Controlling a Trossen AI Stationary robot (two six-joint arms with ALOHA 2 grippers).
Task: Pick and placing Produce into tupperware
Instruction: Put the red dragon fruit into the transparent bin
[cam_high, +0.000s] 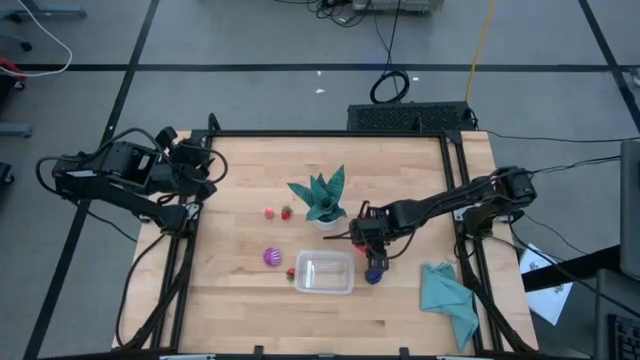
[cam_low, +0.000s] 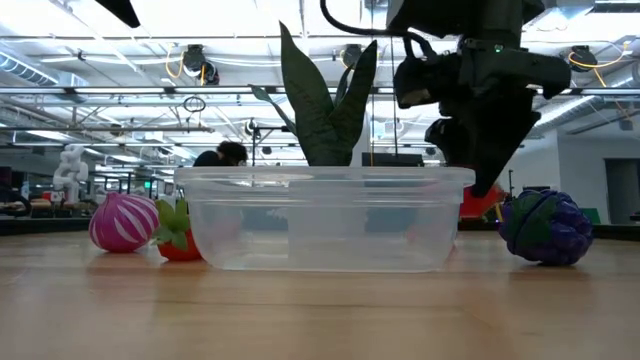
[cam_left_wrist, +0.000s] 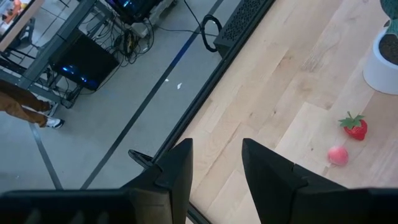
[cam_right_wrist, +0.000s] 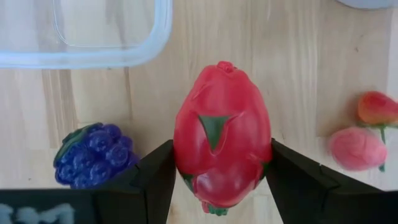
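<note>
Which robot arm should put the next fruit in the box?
The right one. Its gripper already holds the big red fruit right beside the clear box. The left gripper is partly open and empty, far off at the table's back left corner.

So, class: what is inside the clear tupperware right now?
Nothing shows inside the tupperware; bare wood shows through its clear base. The right gripper holds the red fruit just outside its rim. No part of the inside is covered.

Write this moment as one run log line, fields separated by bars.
right end effector: shut on large red toy fruit | clear plastic tupperware: empty | left end effector: partly open, idle
</note>
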